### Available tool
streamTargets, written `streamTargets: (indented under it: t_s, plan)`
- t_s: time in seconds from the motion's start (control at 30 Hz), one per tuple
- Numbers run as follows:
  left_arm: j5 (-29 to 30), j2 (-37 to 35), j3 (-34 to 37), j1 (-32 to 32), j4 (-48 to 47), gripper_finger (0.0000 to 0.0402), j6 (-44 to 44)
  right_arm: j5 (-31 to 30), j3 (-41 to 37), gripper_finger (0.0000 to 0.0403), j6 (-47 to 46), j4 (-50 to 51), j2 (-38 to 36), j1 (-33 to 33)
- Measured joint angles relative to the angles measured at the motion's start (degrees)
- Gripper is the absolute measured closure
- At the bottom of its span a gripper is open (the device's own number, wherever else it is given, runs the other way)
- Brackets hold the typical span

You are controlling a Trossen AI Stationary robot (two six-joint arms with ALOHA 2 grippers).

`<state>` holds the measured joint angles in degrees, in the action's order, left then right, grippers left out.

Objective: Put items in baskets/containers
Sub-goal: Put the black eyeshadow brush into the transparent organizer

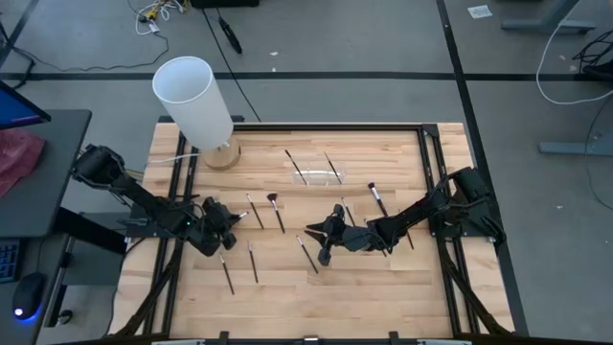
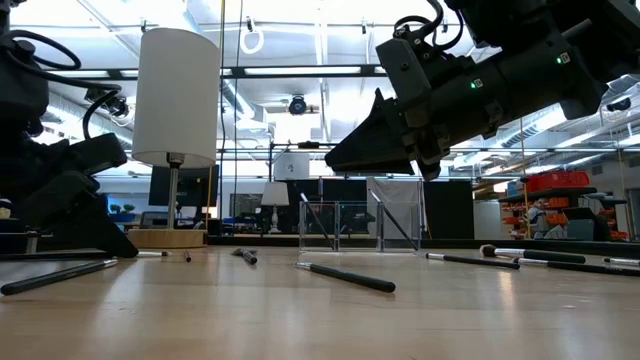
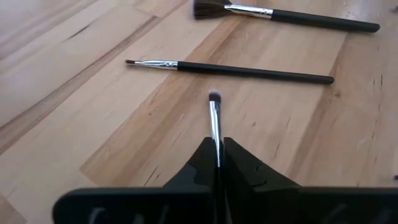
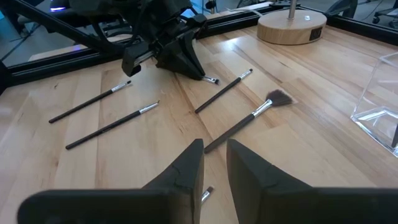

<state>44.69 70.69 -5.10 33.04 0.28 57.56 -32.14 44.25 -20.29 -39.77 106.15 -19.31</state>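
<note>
Pinching shut, my left claw (image 3: 217, 163) has a small brush (image 3: 215, 121) clamped between its fingers, low on the table (image 1: 383, 287); the silver ferrule and dark tip stick out ahead at twelve o'clock. Beyond that tip lie a thin brush (image 3: 230, 69) and a fan brush (image 3: 280, 15), both crosswise. My right claw (image 4: 214, 155) hangs slightly parted, gripping nothing, above another brush tip (image 4: 207, 194). The clear holder (image 1: 316, 174) stands at twelve o'clock from the table's centre.
</note>
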Motion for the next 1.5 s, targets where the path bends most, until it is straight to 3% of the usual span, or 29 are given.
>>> streamTargets:
  t_s: [0.43,0.8,1.07,1.3,1.4,1.5]
  plan:
    - [-0.09,-6.50,0.13,0.66,1.88,0.0401,-1.99,0.02,0.00,0.0333,-0.31,-0.17,0.01,0.00]
    - [2.01,-7.31,0.10,0.63,4.26,0.0400,-4.83,0.00,0.02,0.0333,-0.39,-0.50,0.02,0.14]
    - [2.68,-7.38,-2.76,0.02,2.72,0.0374,-7.26,0.01,0.02,0.0333,-0.42,-0.52,0.02,0.55]
    - [3.62,-7.42,-10.53,-6.54,-14.02,0.0308,-4.30,0.00,0.02,0.0333,-0.42,-0.52,0.02,0.55]
    - [-0.72,-7.42,-13.44,-11.60,-24.48,0.0260,-0.33,0.02,0.02,0.0333,-0.42,-0.52,0.02,0.55]
    - [-5.78,-7.44,-13.44,-16.31,-28.50,0.0209,-1.19,0.00,0.02,0.0333,-0.28,-0.52,0.02,0.55]
